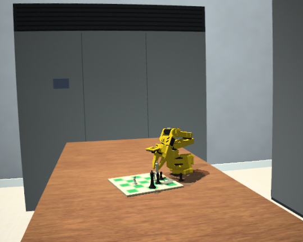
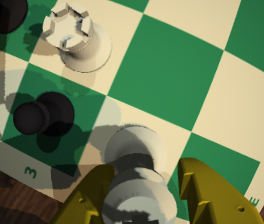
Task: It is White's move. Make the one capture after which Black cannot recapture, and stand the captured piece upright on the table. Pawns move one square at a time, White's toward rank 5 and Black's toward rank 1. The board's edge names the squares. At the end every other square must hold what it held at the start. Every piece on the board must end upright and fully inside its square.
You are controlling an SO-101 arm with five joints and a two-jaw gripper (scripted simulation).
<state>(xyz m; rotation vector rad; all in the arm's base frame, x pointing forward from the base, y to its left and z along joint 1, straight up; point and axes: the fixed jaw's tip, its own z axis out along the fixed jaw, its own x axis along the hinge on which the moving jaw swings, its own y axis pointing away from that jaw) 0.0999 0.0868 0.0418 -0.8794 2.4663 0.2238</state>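
Observation:
My gripper hangs over the board's edge by the arm's base, and its yellow fingers stand slightly apart on either side of a tall white piece. That piece stands upright on a cream edge square, and a narrow gap shows at the right finger. In the wrist view a white rook stands further in. A black pawn stands on the green square beside the edge mark 3. Another black piece is at the top left. A black pawn stands upright on the table next to the arm's base.
The green and cream board lies on the wooden table. A tall black piece, two black pawns and a small white piece stand on it. The arm's base is behind the board.

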